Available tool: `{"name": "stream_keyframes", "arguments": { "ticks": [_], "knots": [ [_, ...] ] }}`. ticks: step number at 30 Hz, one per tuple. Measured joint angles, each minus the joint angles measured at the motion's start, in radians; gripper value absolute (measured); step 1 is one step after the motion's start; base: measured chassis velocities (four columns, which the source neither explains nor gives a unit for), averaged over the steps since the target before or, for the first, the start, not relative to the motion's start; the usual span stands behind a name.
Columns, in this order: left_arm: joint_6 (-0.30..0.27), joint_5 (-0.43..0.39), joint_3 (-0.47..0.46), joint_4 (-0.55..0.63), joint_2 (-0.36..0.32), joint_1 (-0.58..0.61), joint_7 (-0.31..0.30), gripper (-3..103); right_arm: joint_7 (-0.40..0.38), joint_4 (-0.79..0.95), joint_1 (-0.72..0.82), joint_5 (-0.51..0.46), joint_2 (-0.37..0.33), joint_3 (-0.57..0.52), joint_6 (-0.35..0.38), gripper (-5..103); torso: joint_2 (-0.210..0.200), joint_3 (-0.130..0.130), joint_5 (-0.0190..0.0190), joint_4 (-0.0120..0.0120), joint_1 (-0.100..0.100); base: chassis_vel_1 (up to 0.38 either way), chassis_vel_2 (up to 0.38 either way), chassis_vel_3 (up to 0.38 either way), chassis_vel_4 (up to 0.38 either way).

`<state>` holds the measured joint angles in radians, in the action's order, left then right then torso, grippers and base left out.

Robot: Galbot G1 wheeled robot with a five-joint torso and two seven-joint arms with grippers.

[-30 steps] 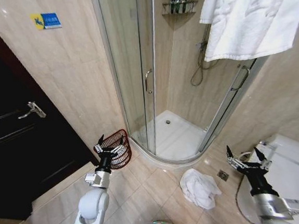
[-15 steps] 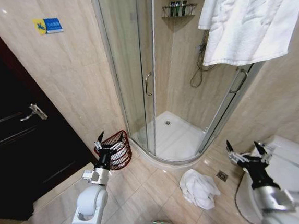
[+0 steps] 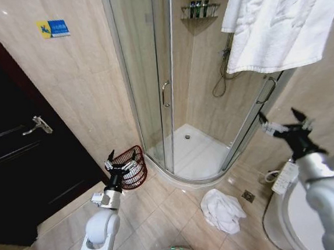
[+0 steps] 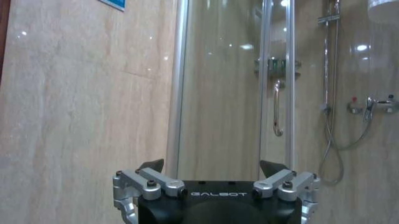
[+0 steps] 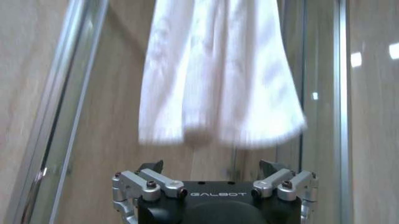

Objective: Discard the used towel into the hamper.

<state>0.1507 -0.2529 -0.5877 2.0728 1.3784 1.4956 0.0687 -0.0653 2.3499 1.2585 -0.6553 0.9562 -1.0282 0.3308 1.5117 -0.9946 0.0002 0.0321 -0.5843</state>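
Task barely started. Left hand lower left of centre, fingers spread, empty, in front of hamper by shower door. Used towel crumpled on floor, lower centre-right, ungrasped; pickup and drop both left. Right hand, open, empty, has risen from lower right to mid right.
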Motion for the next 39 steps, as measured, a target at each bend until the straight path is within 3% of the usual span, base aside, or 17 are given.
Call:
{"name": "stream_keyframes", "arguments": {
  "ticks": [2,3,8,13,15,16,19,20,24,26,29,32,39],
  "knots": [
    [-0.004,-0.002,0.011,-0.02,-0.009,-0.016,0.0,100,-0.016,-0.032,-0.074,-0.036,-0.089,-0.017,0.0,100,-0.001,0.001,0.0002,-0.0012,0.001,0.0,0.0,0.0,0.0],
    [-0.004,-0.002,0.011,-0.02,-0.009,-0.016,0.0,100,-0.016,-0.032,-0.074,-0.036,-0.089,-0.017,0.0,100,-0.001,0.001,0.0002,-0.0012,0.001,0.0,0.0,0.0,0.0],
    [0.007,-0.012,-0.015,-0.039,-0.036,0.001,-0.001,100,-0.028,-0.198,-0.346,-0.108,-0.282,0.053,0.015,100,-0.004,0.002,0.0006,0.0,0.002,0.0,0.0,0.0,0.0],
    [0.022,-0.013,-0.033,-0.045,-0.029,0.01,0.001,100,-0.012,-0.288,-0.54,-0.157,-0.362,0.121,0.038,100,-0.005,0.002,-0.0002,-0.0003,0.002,0.0,0.0,0.0,0.0],
    [0.029,-0.011,-0.035,-0.046,-0.018,0.015,0.003,100,0.014,-0.365,-0.705,-0.197,-0.431,0.227,0.045,100,-0.005,0.003,-0.0005,-0.0004,0.003,0.0,0.0,0.0,0.0],
    [0.029,-0.011,-0.035,-0.046,-0.018,0.015,0.003,100,0.014,-0.365,-0.705,-0.197,-0.431,0.227,0.045,100,-0.005,0.003,-0.0005,-0.0004,0.003,0.0,0.0,0.0,0.0],
    [0.03,-0.006,-0.033,-0.048,-0.01,0.009,0.005,100,0.032,-0.439,-0.882,-0.258,-0.487,0.359,0.045,100,-0.006,0.003,-0.0001,-0.0004,0.003,0.0,0.0,0.0,0.0],
    [0.03,-0.004,-0.029,-0.049,-0.007,-0.003,0.005,100,0.043,-0.496,-1.025,-0.299,-0.506,0.466,0.041,100,-0.006,0.003,-0.0005,-0.0006,0.003,0.0,0.0,0.0,0.0],
    [0.026,-0.003,-0.026,-0.048,-0.007,-0.013,0.005,100,0.052,-0.556,-1.169,-0.324,-0.502,0.589,0.028,100,-0.006,0.004,-0.0004,-0.0008,0.003,0.0,0.0,0.0,0.0],
    [0.019,-0.002,-0.026,-0.041,-0.009,-0.019,0.004,100,0.053,-0.603,-1.337,-0.358,-0.462,0.734,0.024,100,-0.007,0.004,0.0003,-0.0006,0.003,0.0,0.0,0.0,0.0],
    [0.017,-0.002,-0.032,-0.036,-0.009,-0.018,0.003,100,0.039,-0.618,-1.446,-0.375,-0.409,0.824,0.031,100,-0.007,0.004,-0.0005,-0.0003,0.003,0.0,0.0,0.0,0.0],
    [0.02,-0.003,-0.048,-0.034,-0.007,-0.009,0.003,100,-0.001,-0.654,-1.564,-0.337,-0.324,0.912,0.06,100,-0.008,0.004,-0.001,0.0001,0.004,0.0,0.0,0.0,0.0],
    [0.036,-0.006,-0.069,-0.035,0.002,0.009,0.01,100,-0.088,-0.744,-1.695,-0.221,-0.231,0.983,0.104,100,-0.008,0.004,-0.0002,-0.0004,0.004,0.0,0.0,0.0,0.0]
  ]
}}
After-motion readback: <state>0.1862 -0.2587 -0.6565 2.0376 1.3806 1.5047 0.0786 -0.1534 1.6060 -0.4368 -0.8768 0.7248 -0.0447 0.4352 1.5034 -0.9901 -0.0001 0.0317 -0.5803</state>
